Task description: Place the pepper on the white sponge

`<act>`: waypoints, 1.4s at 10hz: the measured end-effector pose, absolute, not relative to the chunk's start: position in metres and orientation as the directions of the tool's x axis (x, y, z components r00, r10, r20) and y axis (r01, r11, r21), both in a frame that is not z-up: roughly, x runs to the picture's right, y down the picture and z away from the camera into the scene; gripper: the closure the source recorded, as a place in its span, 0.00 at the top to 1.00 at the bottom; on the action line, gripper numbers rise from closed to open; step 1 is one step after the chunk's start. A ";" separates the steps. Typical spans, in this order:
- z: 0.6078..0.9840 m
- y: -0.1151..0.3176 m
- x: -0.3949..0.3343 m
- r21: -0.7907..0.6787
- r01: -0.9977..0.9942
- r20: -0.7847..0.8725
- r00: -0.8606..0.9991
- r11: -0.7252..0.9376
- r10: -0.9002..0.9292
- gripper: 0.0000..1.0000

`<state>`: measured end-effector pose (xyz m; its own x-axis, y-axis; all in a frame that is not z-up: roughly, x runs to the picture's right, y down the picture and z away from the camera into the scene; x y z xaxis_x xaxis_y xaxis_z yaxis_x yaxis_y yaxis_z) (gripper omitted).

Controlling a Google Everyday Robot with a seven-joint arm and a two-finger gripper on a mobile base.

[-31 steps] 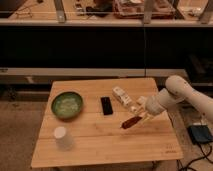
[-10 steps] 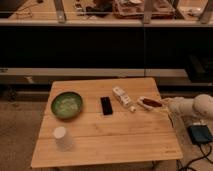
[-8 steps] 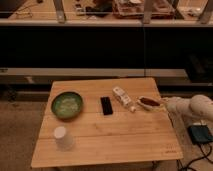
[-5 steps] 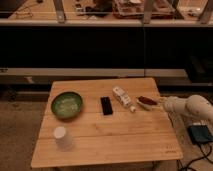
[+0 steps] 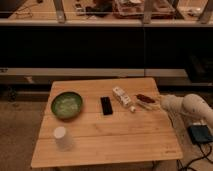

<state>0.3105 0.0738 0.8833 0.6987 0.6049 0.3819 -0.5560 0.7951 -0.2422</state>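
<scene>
The pepper (image 5: 144, 97), small, dark red-brown and glossy, is held over the white sponge (image 5: 150, 104), a flat off-white pad near the right edge of the wooden table (image 5: 105, 145). My gripper (image 5: 161, 102) is at the table's right edge, just right of the sponge and closed on the pepper's right end. The pale arm (image 5: 192, 107) reaches in from the right.
A longer white packet with dark markings (image 5: 123, 96) lies just left of the sponge. A black flat object (image 5: 106, 105) lies mid-table. A green bowl (image 5: 66, 105) sits at the left and a white cup (image 5: 60, 137) at the front left. A blue box (image 5: 200, 134) lies on the floor.
Three seconds ago the gripper held the pepper low over the table's front right. The pepper now is held over the sponge. The arm has drawn back toward the right edge.
</scene>
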 end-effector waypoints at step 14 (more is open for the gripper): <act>0.899 0.078 0.320 -0.211 -0.618 0.358 0.672 0.757 0.648 0.11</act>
